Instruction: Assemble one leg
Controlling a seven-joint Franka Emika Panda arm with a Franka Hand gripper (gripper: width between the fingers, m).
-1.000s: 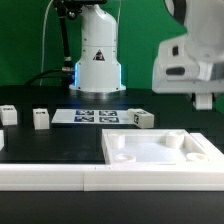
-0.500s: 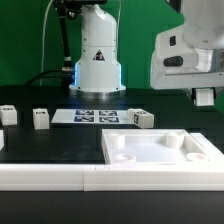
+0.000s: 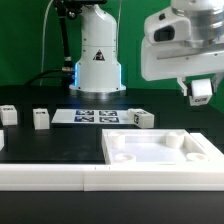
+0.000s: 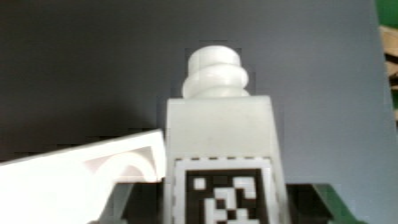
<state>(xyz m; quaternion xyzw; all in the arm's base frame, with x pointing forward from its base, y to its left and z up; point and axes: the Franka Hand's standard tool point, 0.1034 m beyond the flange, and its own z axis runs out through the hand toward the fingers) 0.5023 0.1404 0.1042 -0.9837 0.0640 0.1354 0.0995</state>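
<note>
My gripper [image 3: 201, 96] hangs in the air at the exterior view's upper right, above the far right corner of the large white panel [image 3: 160, 152]. It is shut on a leg [image 3: 202, 89], a small white post. In the wrist view the held leg [image 4: 222, 125] fills the middle, its black-and-white tag facing the camera and its rounded screw tip pointing away. The gripper [image 4: 222, 208] holds it with a dark finger [image 4: 132, 200] on each side. A corner of the panel [image 4: 98, 165] shows beside it.
Three more legs lie on the black table: one at the far left [image 3: 7, 114], one [image 3: 41, 119] beside it, one [image 3: 142, 119] by the marker board [image 3: 93, 116]. The robot base [image 3: 97, 62] stands behind. A white rail [image 3: 50, 176] runs along the front.
The gripper has risen and moved toward the exterior view's left with the leg in it. The other parts have not moved.
</note>
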